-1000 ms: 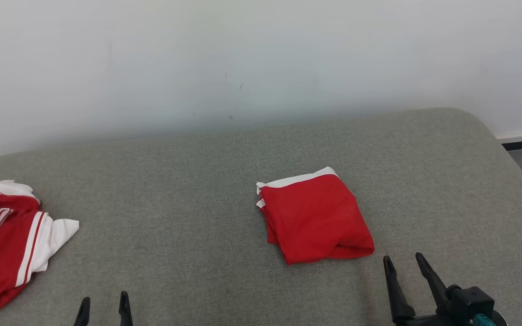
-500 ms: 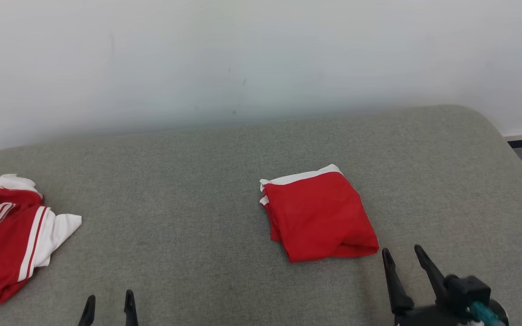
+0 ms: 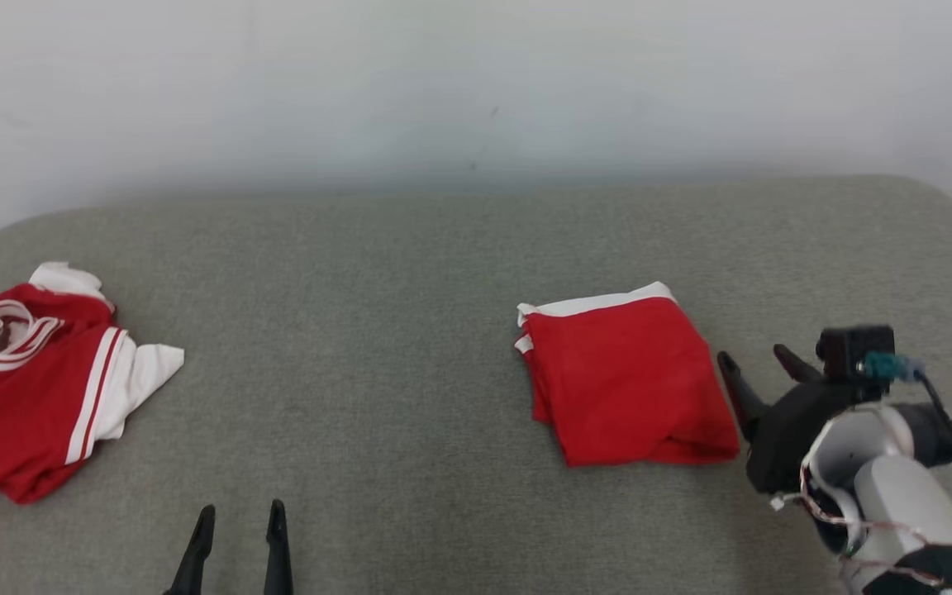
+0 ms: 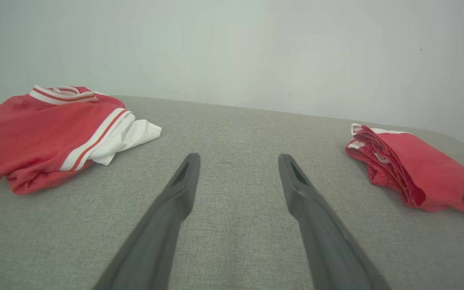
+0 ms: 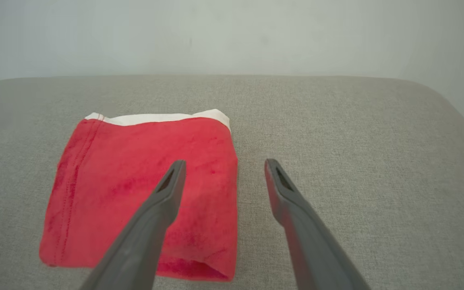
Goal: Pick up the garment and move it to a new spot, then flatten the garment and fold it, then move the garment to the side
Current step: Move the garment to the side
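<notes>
Garment lies folded beside wide-open, empty right pincer.

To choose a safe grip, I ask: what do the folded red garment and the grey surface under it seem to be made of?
The folded red garment looks like soft knit cloth, perhaps synthetic sportswear: matte, limp folds, stitched seam, white trim. The grey surface looks like woven upholstery fabric, matte, with visible weave; probably padded, given its rounded corners.
</notes>
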Available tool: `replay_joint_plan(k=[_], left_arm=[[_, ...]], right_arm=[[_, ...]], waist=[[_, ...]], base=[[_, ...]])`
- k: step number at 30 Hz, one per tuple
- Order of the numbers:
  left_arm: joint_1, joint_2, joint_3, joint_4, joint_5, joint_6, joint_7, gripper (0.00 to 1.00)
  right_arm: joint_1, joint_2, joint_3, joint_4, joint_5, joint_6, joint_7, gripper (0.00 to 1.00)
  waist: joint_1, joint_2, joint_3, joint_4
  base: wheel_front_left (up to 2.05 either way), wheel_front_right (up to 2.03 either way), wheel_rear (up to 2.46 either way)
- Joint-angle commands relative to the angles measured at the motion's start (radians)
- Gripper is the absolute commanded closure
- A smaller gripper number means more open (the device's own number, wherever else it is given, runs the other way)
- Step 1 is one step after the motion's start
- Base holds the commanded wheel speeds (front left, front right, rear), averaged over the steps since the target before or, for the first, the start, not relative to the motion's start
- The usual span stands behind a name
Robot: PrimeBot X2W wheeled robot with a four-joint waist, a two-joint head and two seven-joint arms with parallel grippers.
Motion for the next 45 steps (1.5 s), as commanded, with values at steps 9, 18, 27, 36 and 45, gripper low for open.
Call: replay_joint_plan(k=[9,18,27,36,45], left_arm=[[-0.067,0.000,-0.043,-0.014,-0.004,-0.002,-0.001,0.00],[-0.115,0.000,-0.063,-0.011,-0.020,-0.003,-0.001,0.00],[-0.155,0.000,-0.054,0.001,-0.025,-0.007,-0.001,0.00],[-0.181,0.000,-0.016,-0.016,-0.010,-0.024,-0.001,0.00],[-0.243,0.004,0.061,-0.054,0.048,-0.069,-0.001,0.00]], right_arm=[[-0.157,-0.038,-0.025,0.169,-0.032,-0.003,0.181,0.00],[-0.186,-0.008,-0.038,0.281,-0.022,-0.003,0.293,0.00],[-0.189,-0.056,0.063,0.261,-0.032,-0.003,0.337,1.00],[-0.259,-0.149,0.227,0.162,-0.029,-0.004,0.332,1.00],[-0.360,-0.317,0.374,0.074,-0.018,-0.003,0.276,1.00]], waist=[[-0.0001,-0.0001,0.119,0.106],[-0.0001,-0.0001,0.182,0.139],[-0.0001,-0.0001,0.206,0.116],[-0.0001,-0.0001,0.240,0.029],[-0.0001,-0.0001,0.339,-0.140]], base=[[0.00,0.00,0.00],[0.00,0.00,0.00],[0.00,0.00,0.00],[0.00,0.00,0.00],[0.00,0.00,0.00]])
